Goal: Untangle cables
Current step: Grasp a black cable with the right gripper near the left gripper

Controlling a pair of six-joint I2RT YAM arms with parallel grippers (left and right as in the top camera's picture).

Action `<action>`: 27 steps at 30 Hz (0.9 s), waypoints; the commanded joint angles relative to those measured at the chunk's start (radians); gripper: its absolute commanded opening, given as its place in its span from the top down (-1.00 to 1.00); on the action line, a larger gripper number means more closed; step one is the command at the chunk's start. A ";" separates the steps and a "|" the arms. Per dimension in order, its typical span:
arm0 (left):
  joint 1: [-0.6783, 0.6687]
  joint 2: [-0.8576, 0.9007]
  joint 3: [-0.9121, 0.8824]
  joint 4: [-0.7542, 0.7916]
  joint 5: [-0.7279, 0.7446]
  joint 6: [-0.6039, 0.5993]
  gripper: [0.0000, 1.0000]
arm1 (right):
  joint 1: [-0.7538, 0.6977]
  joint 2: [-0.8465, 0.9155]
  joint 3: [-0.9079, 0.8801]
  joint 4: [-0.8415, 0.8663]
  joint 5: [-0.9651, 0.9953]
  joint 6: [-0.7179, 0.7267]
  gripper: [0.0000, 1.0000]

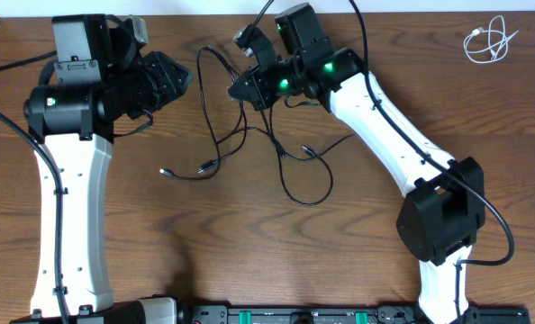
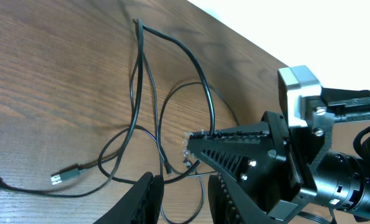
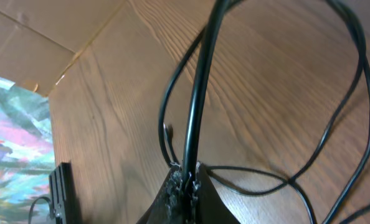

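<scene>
Several thin black cables (image 1: 249,148) lie tangled on the wooden table's middle, with small plug ends at the left (image 1: 167,170). My right gripper (image 1: 240,90) is shut on one black cable (image 3: 200,74) and holds it raised above the tangle; its closed fingertips show in the right wrist view (image 3: 186,177) and in the left wrist view (image 2: 194,146). My left gripper (image 1: 176,81) is open and empty, just left of the tangle; its fingers (image 2: 185,202) hover over cable loops (image 2: 141,106). A short white cable (image 1: 488,40) lies coiled apart at the far right.
Thicker black cords run from the robot bases along the left edge (image 1: 6,121) and by the right arm (image 1: 488,211). A black rail (image 1: 294,315) lines the table's front edge. A USB plug (image 2: 66,176) lies near the left fingers.
</scene>
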 commanded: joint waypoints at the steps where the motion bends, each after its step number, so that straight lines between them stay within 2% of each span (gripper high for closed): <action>1: 0.005 -0.014 0.004 -0.007 0.005 0.037 0.40 | 0.003 -0.020 0.005 -0.025 0.070 0.021 0.98; 4: 0.005 -0.005 -0.010 -0.010 -0.020 0.045 0.38 | -0.025 -0.089 0.012 -0.066 0.082 0.002 0.98; 10: 0.002 0.035 -0.020 -0.009 -0.040 0.090 0.20 | -0.061 -0.217 0.012 -0.164 0.083 -0.028 0.98; 15: -0.020 0.107 -0.021 0.011 -0.034 0.151 -0.02 | -0.053 -0.240 0.012 -0.226 0.082 -0.048 0.98; 19: -0.059 0.181 -0.021 0.078 0.072 0.230 -0.20 | -0.046 -0.239 0.010 -0.262 0.084 -0.058 0.98; 27: -0.085 0.257 -0.021 0.199 0.223 0.249 -0.22 | -0.046 -0.239 0.010 -0.287 0.101 -0.058 0.98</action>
